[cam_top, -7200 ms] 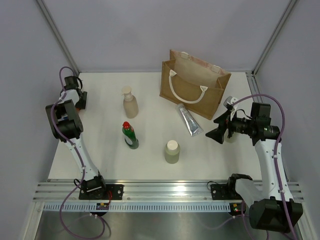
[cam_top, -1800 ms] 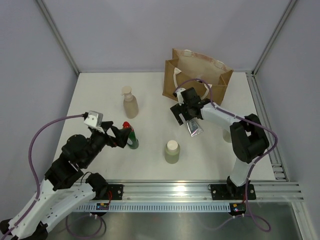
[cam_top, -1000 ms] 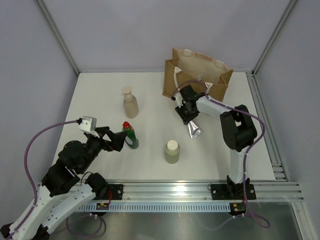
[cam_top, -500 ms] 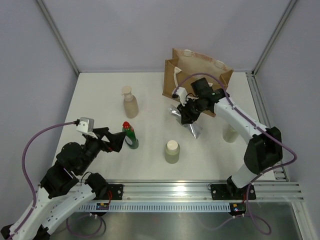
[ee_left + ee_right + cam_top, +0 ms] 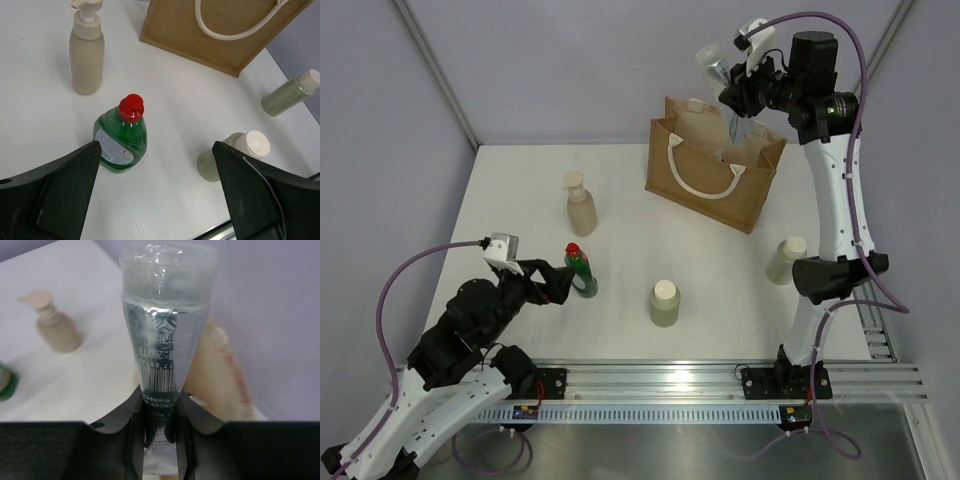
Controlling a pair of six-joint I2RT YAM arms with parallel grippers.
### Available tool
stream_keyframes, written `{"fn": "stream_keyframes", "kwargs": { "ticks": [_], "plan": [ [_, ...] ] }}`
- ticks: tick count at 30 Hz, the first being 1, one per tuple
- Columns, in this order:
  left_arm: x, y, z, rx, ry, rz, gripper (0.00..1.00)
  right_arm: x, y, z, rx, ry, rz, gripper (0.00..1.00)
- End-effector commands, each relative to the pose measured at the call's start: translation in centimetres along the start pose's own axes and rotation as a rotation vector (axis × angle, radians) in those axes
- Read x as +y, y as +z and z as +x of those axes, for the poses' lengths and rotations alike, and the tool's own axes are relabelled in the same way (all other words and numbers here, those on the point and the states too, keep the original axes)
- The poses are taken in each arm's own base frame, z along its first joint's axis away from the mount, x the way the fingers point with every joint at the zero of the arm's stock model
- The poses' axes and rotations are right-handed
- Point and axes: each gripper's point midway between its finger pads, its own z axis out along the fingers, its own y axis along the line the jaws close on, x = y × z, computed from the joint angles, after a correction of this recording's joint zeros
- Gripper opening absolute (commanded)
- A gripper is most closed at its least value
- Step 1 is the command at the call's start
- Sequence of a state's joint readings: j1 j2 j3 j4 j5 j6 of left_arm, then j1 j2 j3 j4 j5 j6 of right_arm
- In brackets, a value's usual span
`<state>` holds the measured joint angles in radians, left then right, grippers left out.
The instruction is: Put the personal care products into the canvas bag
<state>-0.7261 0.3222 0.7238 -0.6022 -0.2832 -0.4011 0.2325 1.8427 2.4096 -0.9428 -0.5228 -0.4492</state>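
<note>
Tube (image 5: pixel 167 330): off table (image 5: pixel 710 255), now in air above bag (image 5: pixel 705 175), middle clamped in R gripper (image 5: pixel 160 425), wide end pointing away.
R arm: up fr. table level to high over bag.
L gripper (image 5: pixel 552 281): fr. far-left rear to just beside green btl (image 5: pixel 581 272), jaws wide.

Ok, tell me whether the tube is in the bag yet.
Out: the right gripper pinches the tube, high and clear of the bag.

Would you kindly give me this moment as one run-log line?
right gripper: shut on silver tube, aloft by canvas bag | left gripper: open, facing green bottle
</note>
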Motion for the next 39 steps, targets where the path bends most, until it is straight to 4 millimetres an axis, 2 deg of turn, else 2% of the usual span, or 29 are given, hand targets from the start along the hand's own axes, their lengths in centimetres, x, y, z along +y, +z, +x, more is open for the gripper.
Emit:
{"fn": "stream_keyframes", "kwargs": {
  "ticks": [1,2,4,5,8,9,10,11,12,13,14,15,17,18,20,21,26,27,28,30,31,32,33,34,35,36,37,38,39],
  "plan": [
    [0.8,0.0,-0.3,-0.004,-0.024,-0.056,0.99,-5.9,3.5,1.7,0.018,0.034,0.140,0.26],
    [0.9,-0.1,-0.3,-0.003,-0.036,-0.065,0.99,-7.0,4.3,1.6,0.004,0.014,0.173,0.26],
    [1.5,-0.5,-0.2,0.006,-0.046,-0.102,0.99,-8.5,6.1,3.8,0.045,0.007,0.210,0.27],
    [1.7,-0.5,-0.2,0.007,-0.070,-0.118,0.99,-9.0,6.7,4.2,0.049,0.000,0.223,0.27],
    [2.7,-0.9,0.4,0.025,-0.118,-0.180,0.99,-9.5,8.2,7.1,0.109,-0.012,0.219,0.29],
    [3.0,-1.1,0.8,0.038,-0.128,-0.196,0.99,-8.9,9.0,9.2,0.148,0.004,0.183,0.30],
    [3.2,-1.1,1.0,0.042,-0.142,-0.212,0.99,-8.4,8.6,9.1,0.147,-0.025,0.166,0.31],
    [3.3,-1.1,1.2,0.047,-0.169,-0.219,0.99,-8.1,8.8,9.7,0.150,-0.033,0.147,0.37],
    [3.3,-1.1,1.5,0.056,-0.178,-0.222,0.99,-7.0,9.2,11.9,0.190,-0.019,0.105,0.44],
    [3.1,-1.1,1.7,0.065,-0.195,-0.215,0.99,-6.6,8.6,11.7,0.187,-0.054,0.089,0.51],
    [2.9,-1.0,1.9,0.074,-0.199,-0.206,0.99,-6.1,8.6,12.4,0.200,-0.059,0.070,0.56],
    [2.7,-1.0,2.0,0.080,-0.203,-0.196,0.99,-5.4,8.6,13.5,0.224,-0.052,0.043,0.69],
    [2.3,-0.7,2.6,0.103,-0.223,-0.184,0.99,-4.7,7.9,14.0,0.249,-0.055,0.022,0.80],
    [2.2,-0.6,2.8,0.110,-0.230,-0.183,0.99,-4.5,7.6,13.8,0.251,-0.044,0.021,0.87],
    [2.0,-0.2,3.5,0.143,-0.236,-0.186,0.99,-4.1,6.6,12.8,0.241,-0.025,0.026,0.93],
    [1.9,-0.1,3.9,0.161,-0.237,-0.185,0.99,-3.9,5.8,11.4,0.215,-0.007,0.038,0.97],
    [0.8,1.3,6.0,0.269,-0.245,-0.169,0.99,-2.0,2.3,7.4,0.136,0.048,0.033,0.99],
    [0.4,1.9,6.3,0.277,-0.253,-0.157,0.99,-1.1,1.9,7.3,0.128,0.069,0.008,0.99],
    [0.3,2.2,6.7,0.289,-0.259,-0.155,0.99,-0.4,0.6,6.0,0.094,0.062,0.003,0.99],
    [1.0,3.0,7.8,0.317,-0.251,-0.211,0.99,2.0,0.0,6.7,0.086,0.090,-0.084,1.00],
    [1.9,3.3,8.1,0.312,-0.243,-0.262,0.99,3.2,-1.6,5.5,0.048,0.074,-0.104,0.99],
    [2.5,3.6,8.5,0.313,-0.235,-0.295,0.99,5.0,-2.1,5.2,0.017,0.075,-0.177,0.99],
    [2.7,4.4,8.8,0.313,-0.228,-0.319,0.99,6.4,-2.3,6.8,0.033,0.096,-0.227,0.99],
    [3.4,4.9,9.2,0.298,-0.217,-0.349,0.99,7.6,-4.0,5.5,-0.020,0.064,-0.246,1.00],
    [3.6,5.3,9.3,0.281,-0.215,-0.363,0.99,9.4,-4.0,7.2,-0.012,0.095,-0.319,1.00],
    [3.6,6.5,8.7,0.224,-0.224,-0.363,0.99,10.7,-5.4,6.6,-0.049,0.072,-0.337,1.00],
    [3.6,7.1,8.5,0.196,-0.212,-0.357,0.99,11.5,-5.9,6.8,-0.065,0.062,-0.359,1.00],
    [3.4,8.2,8.2,0.139,-0.221,-0.337,0.99,12.6,-5.9,8.3,-0.061,0.079,-0.396,0.99],
    [3.5,8.7,8.2,0.115,-0.216,-0.338,0.99,13.2,-6.3,8.6,-0.070,0.067,-0.406,0.99]
  ]
}}
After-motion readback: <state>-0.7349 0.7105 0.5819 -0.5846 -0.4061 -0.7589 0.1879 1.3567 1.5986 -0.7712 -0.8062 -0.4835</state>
